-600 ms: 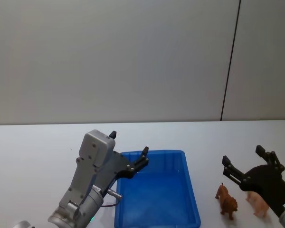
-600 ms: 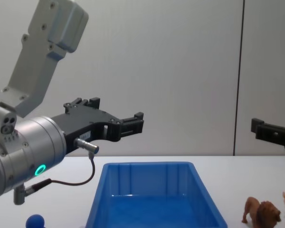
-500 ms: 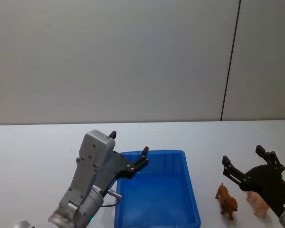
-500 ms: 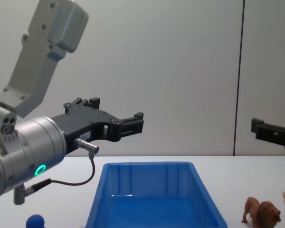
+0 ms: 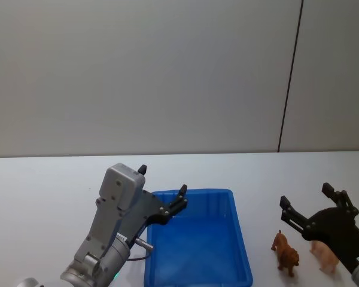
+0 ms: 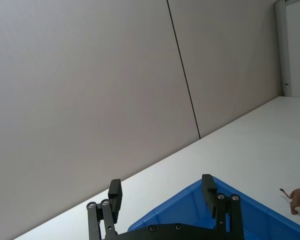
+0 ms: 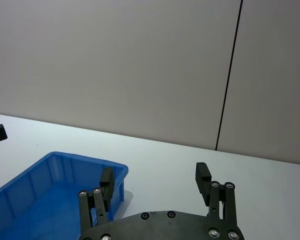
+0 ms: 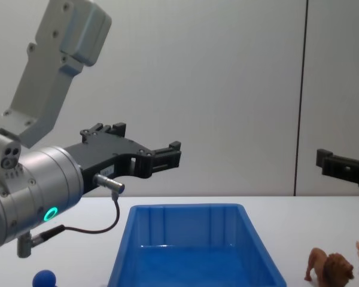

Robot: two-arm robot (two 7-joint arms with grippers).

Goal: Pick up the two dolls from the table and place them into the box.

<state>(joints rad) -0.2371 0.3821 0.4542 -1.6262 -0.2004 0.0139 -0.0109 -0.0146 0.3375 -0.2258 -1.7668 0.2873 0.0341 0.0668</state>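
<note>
Closest to the robot, on its left side, a small blue ball (image 8: 45, 278) sits on the white desk (image 5: 42, 191). On the right side, the two dolls stand on the desk, out of the box. The brown lion (image 5: 285, 251) stands on its feet, and it is the doll nearer the box. The pink pig (image 5: 325, 254) stands just beside it, farther right. The right gripper (image 5: 305, 194) hangs in the air above them. Its jaws are apart and hold nothing.

The blue box (image 5: 242, 236) sits in the middle of the desk, to the left of the lion. No doll is in it. The left gripper (image 5: 163, 180) hangs in the air over the left side of the box. Its jaws are apart too, and hold nothing.

Behind the desk is a plain grey wall (image 5: 167, 72) with one thin dark line running down it.
</note>
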